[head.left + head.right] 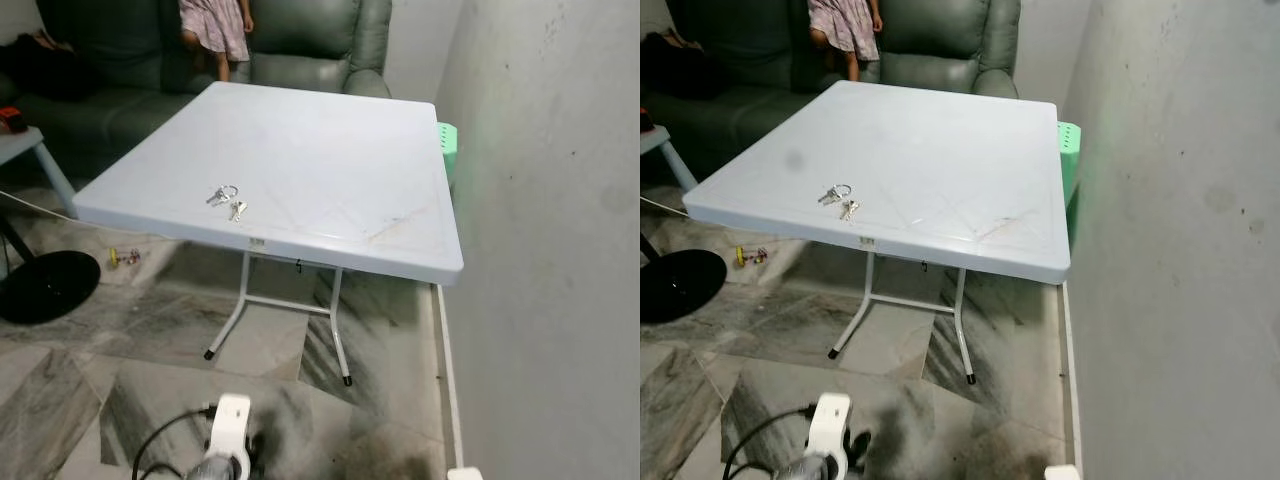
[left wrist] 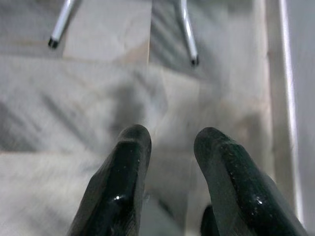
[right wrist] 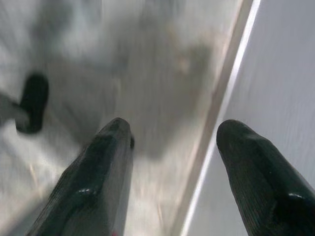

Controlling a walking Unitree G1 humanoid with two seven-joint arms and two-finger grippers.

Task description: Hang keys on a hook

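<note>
White table (image 1: 330,150): keys (image 1: 228,200) near front edge, light, loose, jangly; grip the ring. Both grippers' jaws apart, low over floor.

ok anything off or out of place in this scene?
Mostly minor. A small colourful object lies loose on the floor by the table. The tabletop carries dark scuffs near its right front corner. The keys lie flat near the front edge, untouched.

You have the table (image 1: 330,170) straight ahead, its right edge close beside the wall (image 1: 560,250); the keys (image 1: 228,200) lie on it near the front edge, toward the left. Behind the table stands a sofa (image 1: 300,45) with a person (image 1: 215,25) on it; a round base (image 1: 45,285) rests on the floor (image 1: 120,370) to your left.
</note>
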